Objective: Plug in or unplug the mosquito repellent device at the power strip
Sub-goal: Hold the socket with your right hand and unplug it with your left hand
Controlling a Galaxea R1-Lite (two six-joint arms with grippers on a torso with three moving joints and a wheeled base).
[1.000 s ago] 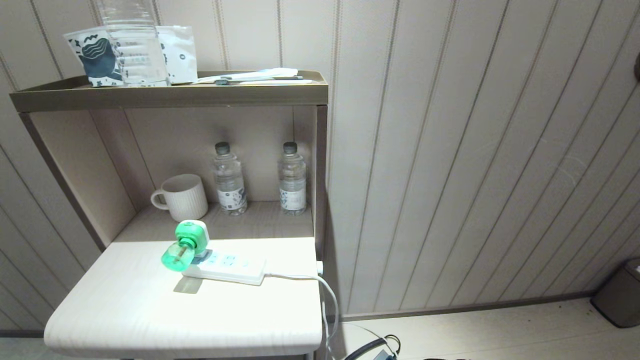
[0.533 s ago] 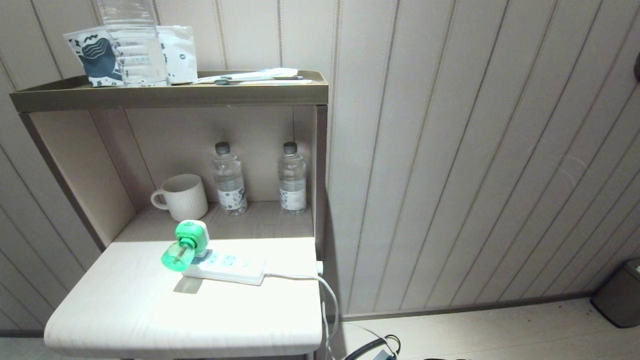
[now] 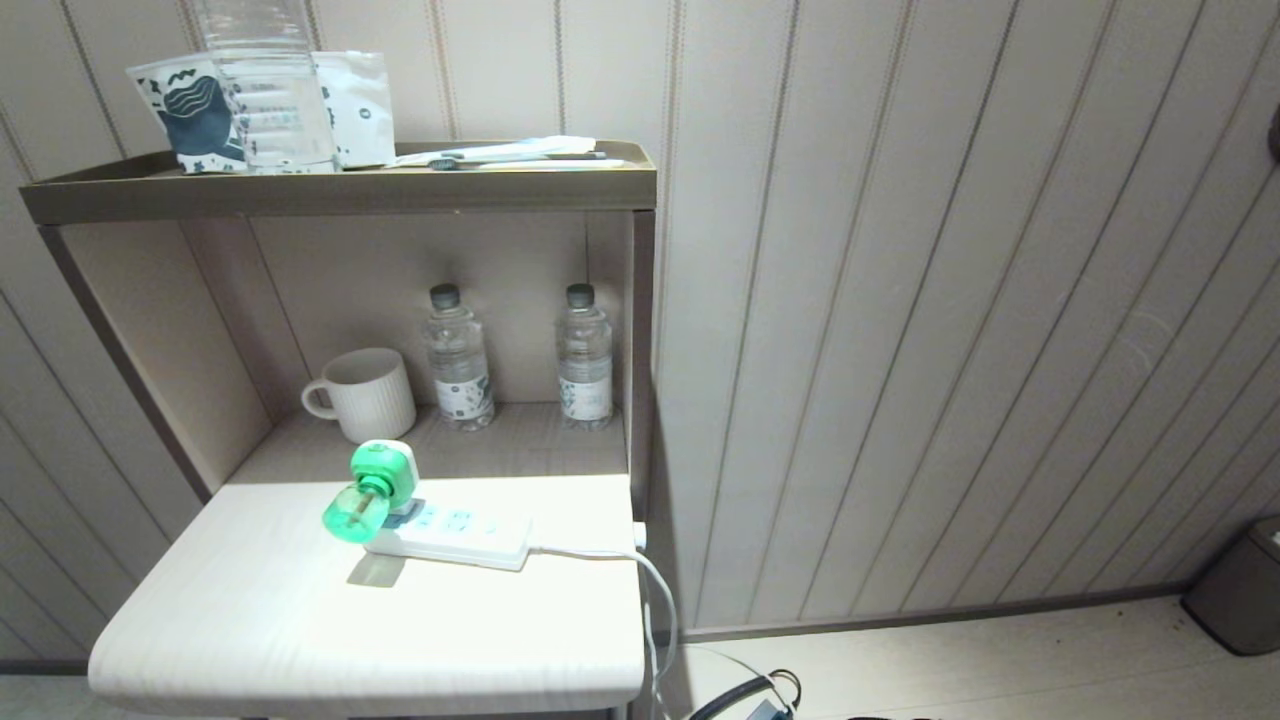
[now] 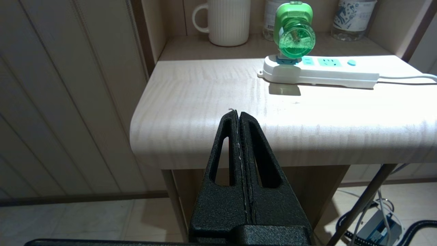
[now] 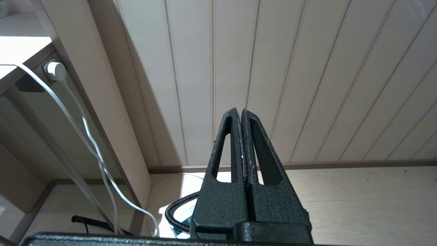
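Note:
The mosquito repellent device (image 3: pixel 370 490), a green head with a green bottle, stands plugged into the left end socket of the white power strip (image 3: pixel 460 535) on the pale table top (image 3: pixel 300 620). In the left wrist view the device (image 4: pixel 293 32) and the strip (image 4: pixel 327 70) lie well beyond my left gripper (image 4: pixel 238 114), which is shut, holds nothing and hangs just before the table's front edge. My right gripper (image 5: pixel 240 112) is shut and empty too, facing the panelled wall to the right of the table. Neither arm shows in the head view.
A white mug (image 3: pixel 365 393) and two clear water bottles (image 3: pixel 458 358) stand in the alcove behind the strip. The strip's white cord (image 3: pixel 650 580) runs off the table's right edge to the floor. A grey bin (image 3: pixel 1240 585) stands at the far right.

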